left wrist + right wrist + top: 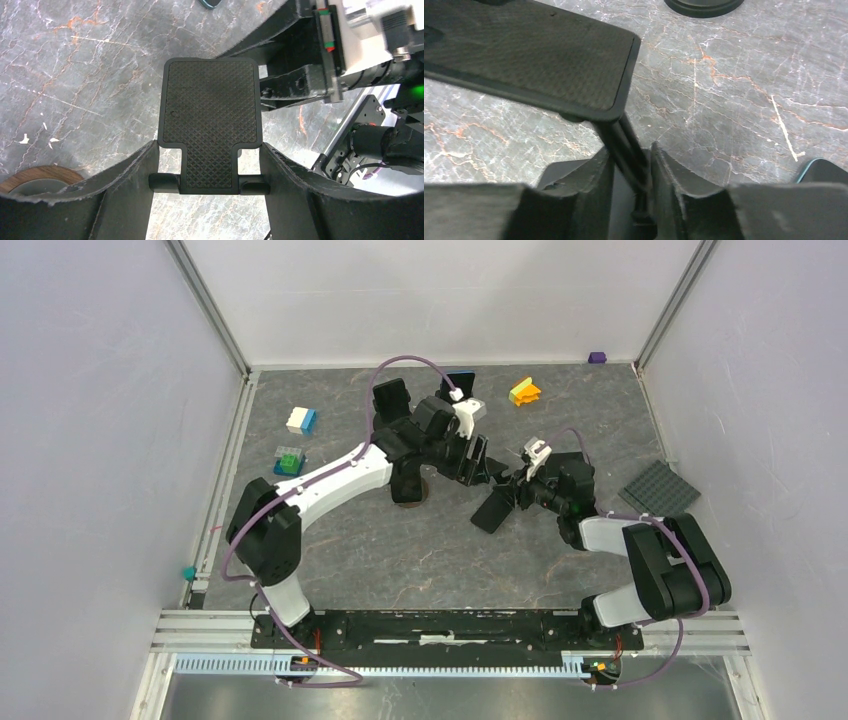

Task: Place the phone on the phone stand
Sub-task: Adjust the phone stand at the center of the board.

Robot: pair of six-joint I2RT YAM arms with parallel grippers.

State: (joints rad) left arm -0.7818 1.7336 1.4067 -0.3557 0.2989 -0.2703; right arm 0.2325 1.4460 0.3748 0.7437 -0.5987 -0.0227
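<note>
The right hand [631, 170] pinches the phone stand [210, 120] by its neck while the left hand [210, 187] brackets it with fingers spread, so it's stand-setting now, phone pickup next.

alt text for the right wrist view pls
The right pincer closes its two dark fingers around the thin post of a black phone stand, whose textured plate tilts across the upper left. Grey marbled table lies behind.

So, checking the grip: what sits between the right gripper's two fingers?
The thin stem of the textured black phone stand; the right wrist view shows it.
</note>
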